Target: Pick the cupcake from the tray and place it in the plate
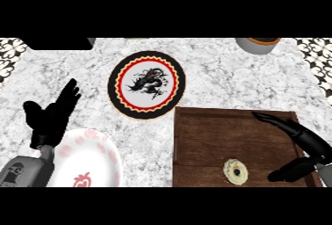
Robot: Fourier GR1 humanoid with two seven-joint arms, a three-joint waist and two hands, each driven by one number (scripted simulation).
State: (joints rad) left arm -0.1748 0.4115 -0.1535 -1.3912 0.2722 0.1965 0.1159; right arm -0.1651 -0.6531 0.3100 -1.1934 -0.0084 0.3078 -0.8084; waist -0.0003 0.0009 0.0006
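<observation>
A small pale cupcake (pixel 236 171) with a dark centre sits near the front edge of the brown wooden tray (pixel 214 136) at the lower right. My right hand (pixel 303 139) hovers over the tray's right side, open, fingers stretched toward the far edge and thumb pointing down-left, a little to the right of the cupcake and apart from it. A black plate (pixel 123 102) with a red ring and a dragon picture lies at the centre of the marble counter, just left of the tray's far corner. My left hand (pixel 50 115) rests open at the left, fingers up.
A white plate (pixel 97 154) with red marks lies at the lower left, partly under my left forearm. A grey cup-like container (pixel 258 45) stands at the back right. A dark object (pixel 58 42) sits at the back left edge.
</observation>
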